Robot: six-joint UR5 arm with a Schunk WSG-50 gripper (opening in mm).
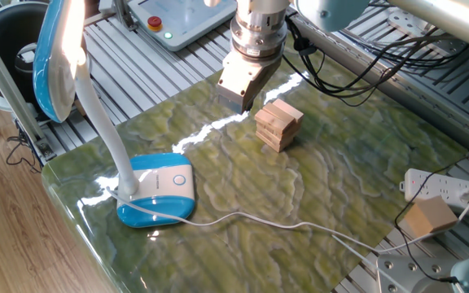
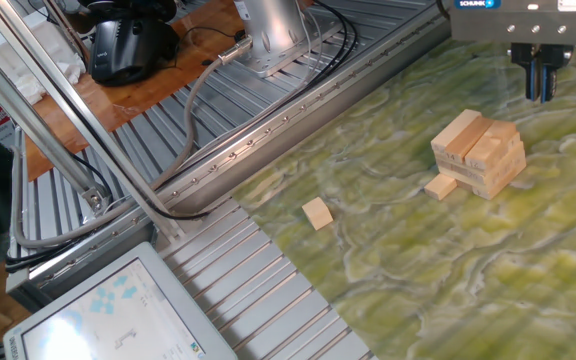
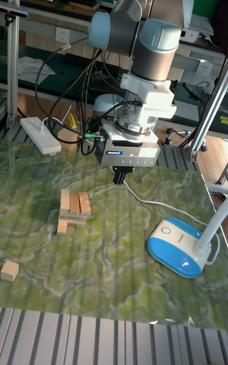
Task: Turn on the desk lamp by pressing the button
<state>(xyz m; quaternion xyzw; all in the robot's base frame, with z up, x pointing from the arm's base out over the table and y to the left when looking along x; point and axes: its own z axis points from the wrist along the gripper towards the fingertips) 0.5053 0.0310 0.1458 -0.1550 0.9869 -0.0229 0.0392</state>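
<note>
The lamp [image 1: 155, 189] stands at the near left corner of the green marbled bench [image 1: 316, 187] in one fixed view. Its blue-and-white base lies flat on the surface, and its white neck curves up to the big blue-rimmed head [image 1: 59, 53] at the top left of that picture. The button [image 1: 179, 181], small, round and white with a pale ring, sits on the white top panel of the base, toward the end away from the neck. In the tall fixed view the same lamp base [image 3: 177, 246] is at the right, with the button [image 3: 166, 230] on its left end. A white cord [image 1: 283, 224] runs from the base across the bench toward the right edge.

The gripper [image 1: 238, 99] hangs above the far side of the bench, well apart from the lamp and just left of a stack of wooden blocks [image 1: 278, 124]. It touches nothing. In the other fixed view the gripper [image 2: 542, 84] hangs over the bench beyond the same stack [image 2: 480, 155], its dark fingers pointing straight down; the jaws are nearly closed.

One loose wooden block [image 2: 317, 213] lies alone on the bench, away from the stack. A white power strip [image 1: 450, 191] rests off the right edge of the bench, and a grey control box with a red button [image 1: 173, 20] sits on the ribbed metal beyond the far edge.
</note>
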